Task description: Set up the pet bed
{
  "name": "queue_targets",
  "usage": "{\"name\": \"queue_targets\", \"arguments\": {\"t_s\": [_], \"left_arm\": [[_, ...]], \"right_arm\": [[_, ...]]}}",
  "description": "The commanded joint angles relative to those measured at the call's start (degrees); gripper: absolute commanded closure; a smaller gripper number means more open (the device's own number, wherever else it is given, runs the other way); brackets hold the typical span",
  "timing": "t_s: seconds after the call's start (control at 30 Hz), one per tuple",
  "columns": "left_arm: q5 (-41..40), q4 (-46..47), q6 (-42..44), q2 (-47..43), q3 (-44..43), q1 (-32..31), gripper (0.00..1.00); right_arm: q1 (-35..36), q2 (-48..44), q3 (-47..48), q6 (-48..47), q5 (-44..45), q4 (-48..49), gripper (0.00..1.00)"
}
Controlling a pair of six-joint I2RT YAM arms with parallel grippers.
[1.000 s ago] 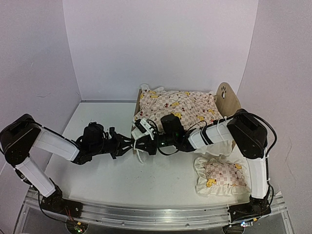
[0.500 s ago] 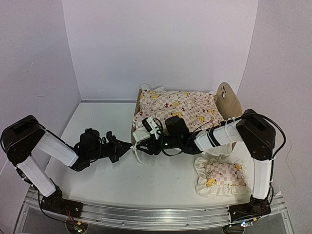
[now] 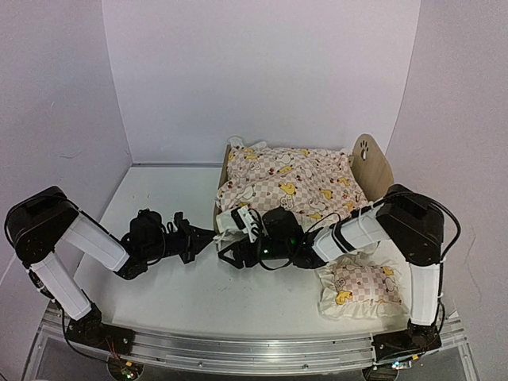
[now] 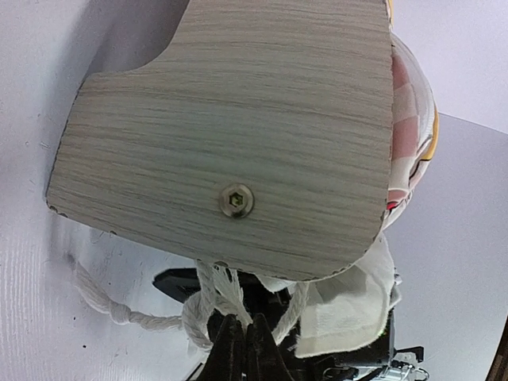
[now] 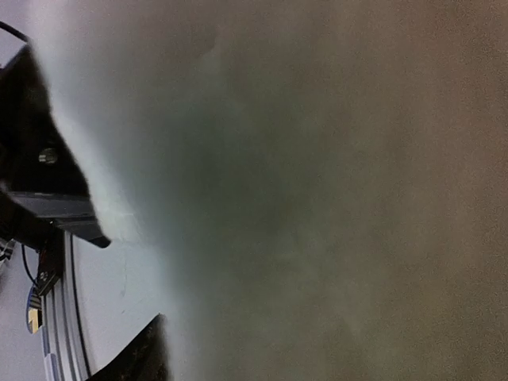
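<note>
Centrally, pet bed (image 3: pixel 367 159) sits at desk (image 3: pixel 159 198) rear-centre, quilt (image 3: pixel 294 178) draped over it, likely spread as bedding. Pillow (image 3: pixel 361 286) lies apart at front right, prob. awaiting placement. Left tool (image 3: pixel 208 236), pinched narrow, points at footboard (image 4: pixel 238 119), rope (image 4: pixel 103 298) at its tips; grip on rope unclear. Right tool (image 3: pixel 232 255) looks spread wide by quilt corner, holding nothing seen. No brand or text legible; paw cutout only.

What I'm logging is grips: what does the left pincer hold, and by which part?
The left pincer looks shut on the white cord under the footboard of the pet bed, gripping its bunched strands, not the knotted free end.
</note>
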State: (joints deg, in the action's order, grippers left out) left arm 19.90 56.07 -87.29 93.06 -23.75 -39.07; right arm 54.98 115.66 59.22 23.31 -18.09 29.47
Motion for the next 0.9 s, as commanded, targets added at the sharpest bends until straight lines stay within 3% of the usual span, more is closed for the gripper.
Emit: {"name": "queue_targets", "arguments": {"t_s": [0.0, 0.17, 0.3, 0.47, 0.53, 0.63, 0.87], "left_arm": [[0.60, 4.35, -0.81, 0.04, 0.54, -0.13, 1.00], [0.08, 4.78, -0.66, -0.50, 0.89, -0.06, 1.00], [-0.58, 5.09, -0.50, -1.14, 1.25, -0.04, 1.00], [-0.69, 5.40, 3.17, -3.62, 0.14, 0.66, 1.00], [-2.14, 5.00, 8.12, -7.35, -1.29, 1.05, 1.00], [-4.54, -4.49, 17.93, -12.20, -6.92, 1.89, 1.00], [-6.00, -13.17, 30.92, -12.09, -17.73, 6.37, 1.00]], "right_arm": [[0.72, 3.65, 3.82, 1.36, 6.16, 8.88, 0.36], [2.02, 7.69, 5.37, 3.05, 6.81, 15.97, 0.46], [2.06, 9.32, 5.10, 6.60, 5.38, 20.39, 0.64], [2.36, 7.91, 0.64, 9.52, 6.29, 22.92, 0.99], [2.36, 7.05, -1.33, 9.99, 7.78, 22.91, 1.00], [2.34, 7.06, -2.24, 10.15, 9.25, 22.08, 1.00], [2.40, 6.09, -0.73, 10.24, 16.21, 14.51, 1.00]]}}
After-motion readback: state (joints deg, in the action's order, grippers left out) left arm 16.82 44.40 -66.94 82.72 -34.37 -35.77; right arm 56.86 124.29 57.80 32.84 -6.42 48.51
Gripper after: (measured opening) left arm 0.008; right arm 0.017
